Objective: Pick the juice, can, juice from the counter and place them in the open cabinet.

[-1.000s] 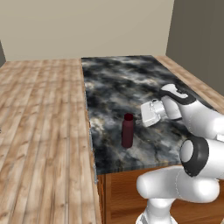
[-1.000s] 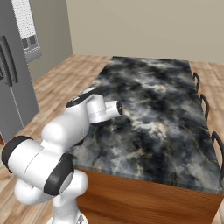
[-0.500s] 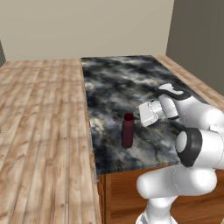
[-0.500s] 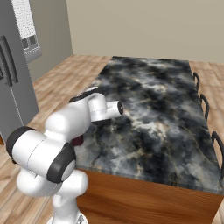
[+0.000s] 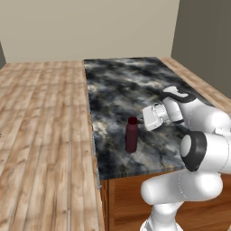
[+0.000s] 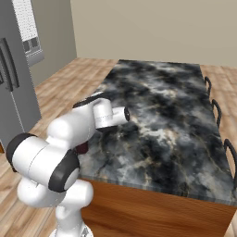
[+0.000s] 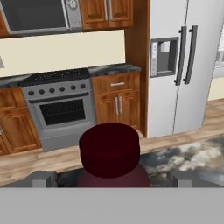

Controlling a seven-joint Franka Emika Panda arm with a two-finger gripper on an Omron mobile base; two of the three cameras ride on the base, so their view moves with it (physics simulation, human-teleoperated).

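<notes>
A dark maroon juice bottle (image 5: 131, 135) with a round cap stands upright on the marbled counter (image 5: 122, 85), close to its left edge. My gripper (image 5: 143, 118) hangs level at cap height just right of the bottle, pointing at it. In the hand view the juice bottle's cap (image 7: 110, 151) sits between the two widely spread fingertips (image 7: 41, 178), so my gripper (image 7: 111, 177) is open and holds nothing. In the right base view my arm covers most of the juice bottle (image 6: 83, 147). The can and the open cabinet are out of view.
Beyond the counter's edge lies wooden floor (image 5: 40, 126). Across the room are a steel stove (image 7: 61, 109) between wooden base units and a grey fridge (image 7: 175, 65). Dark chair backs (image 6: 215, 109) line the counter's right side.
The hand has crept slightly toward the bottle and the arm's elbow has swung. The bottle has not moved and the jaws stay open.
</notes>
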